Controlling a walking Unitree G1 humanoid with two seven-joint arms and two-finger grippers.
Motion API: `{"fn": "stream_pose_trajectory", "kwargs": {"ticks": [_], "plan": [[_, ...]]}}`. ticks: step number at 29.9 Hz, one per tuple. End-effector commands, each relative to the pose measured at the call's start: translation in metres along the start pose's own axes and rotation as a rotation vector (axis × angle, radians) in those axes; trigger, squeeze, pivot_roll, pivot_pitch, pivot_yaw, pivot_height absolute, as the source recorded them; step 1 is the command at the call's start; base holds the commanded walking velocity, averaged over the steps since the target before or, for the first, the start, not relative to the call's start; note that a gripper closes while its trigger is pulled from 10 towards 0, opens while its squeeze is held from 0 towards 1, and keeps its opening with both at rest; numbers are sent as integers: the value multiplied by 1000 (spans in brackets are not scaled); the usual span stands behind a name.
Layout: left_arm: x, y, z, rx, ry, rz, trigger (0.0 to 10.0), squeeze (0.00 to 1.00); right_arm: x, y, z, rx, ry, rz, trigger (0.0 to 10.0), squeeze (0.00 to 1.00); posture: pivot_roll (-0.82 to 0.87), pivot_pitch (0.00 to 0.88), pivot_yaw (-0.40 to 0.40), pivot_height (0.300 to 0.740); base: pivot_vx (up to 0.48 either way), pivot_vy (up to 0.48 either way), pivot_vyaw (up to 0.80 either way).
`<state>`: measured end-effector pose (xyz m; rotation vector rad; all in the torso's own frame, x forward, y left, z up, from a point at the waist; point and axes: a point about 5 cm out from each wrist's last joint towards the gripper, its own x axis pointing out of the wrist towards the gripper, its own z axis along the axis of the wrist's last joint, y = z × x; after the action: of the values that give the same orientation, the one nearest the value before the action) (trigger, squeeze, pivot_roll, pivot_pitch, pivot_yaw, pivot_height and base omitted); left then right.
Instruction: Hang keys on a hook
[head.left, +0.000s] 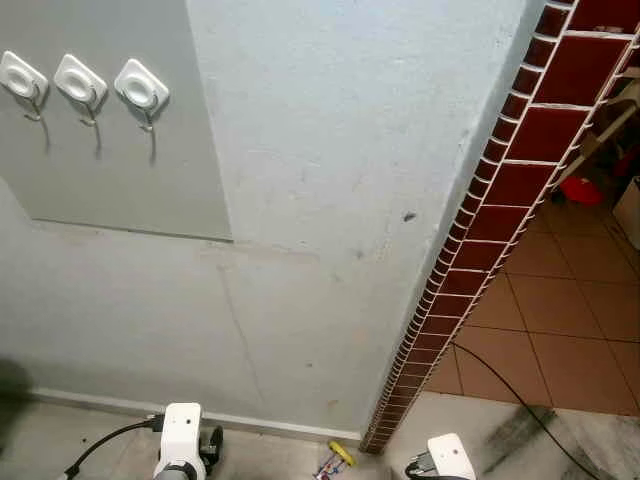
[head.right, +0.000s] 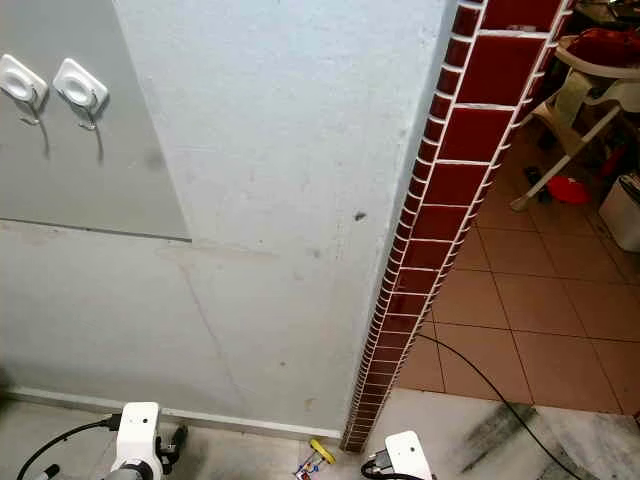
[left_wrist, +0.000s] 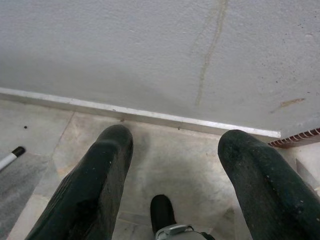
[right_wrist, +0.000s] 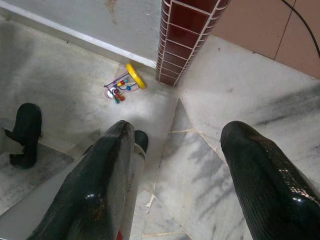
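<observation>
I am seeing a bead-and-wire toy lying on the floor (right_wrist: 210, 165) at the foot of the wall (head.left: 330, 200), just beside the base of the red-tiled corner (right_wrist: 182, 35): bent wires on a round yellow base and a few coloured bits, red, blue and green. Both arms are hanging low. The right pincer (right_wrist: 175, 190) is pointing down at the floor with its two black fingers spread wide apart, gripping nothing, and the toy is lying well ahead of its tips. The left pincer (left_wrist: 175, 185) is likewise standing wide open and empty, facing the skirting strip where wall meets floor. Up on the grey panel (head.left: 120, 180) I am counting three white square hooks (head.left: 80, 85) in a row, each with a metal hook hanging beneath and nothing on it. A black cable (head.left: 510, 390) is trailing across the tan tiles beyond the corner.
</observation>
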<state>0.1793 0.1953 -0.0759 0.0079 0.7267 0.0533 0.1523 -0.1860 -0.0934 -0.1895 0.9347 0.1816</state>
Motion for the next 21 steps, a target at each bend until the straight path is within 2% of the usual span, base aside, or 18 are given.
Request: {"fn": "stream_pose_trajectory", "kwargs": {"ticks": [1, 14, 16, 17, 21], "plan": [[-8, 10, -27, -22, 181, 13, 10000, 0, 8, 2, 14, 29, 73, -32, 10000, 0, -76, 0, -12, 740, 0, 0, 0], [-8, 10, -27, -22, 181, 13, 10000, 0, 8, 2, 14, 29, 73, -32, 10000, 0, -76, 0, -12, 740, 0, 0, 0], [-8, 10, -27, -20, 178, 13, 10000, 0, 8, 1, 16, -2, 51, -38, 10000, 0, -77, 0, -13, 740, 0, 0, 0], [-5, 8, -18, -46, 128, 6, 10000, 0, 7, 4, 18, 18, 5, 1, 10000, 0, -103, 0, 6, 740, 0, 0, 0], [-3, 8, -13, -42, 102, 11, 10000, 0, 7, 6, 17, 29, -5, 18, 10000, 0, -106, 0, 8, 740, 0, 0, 0]]}}
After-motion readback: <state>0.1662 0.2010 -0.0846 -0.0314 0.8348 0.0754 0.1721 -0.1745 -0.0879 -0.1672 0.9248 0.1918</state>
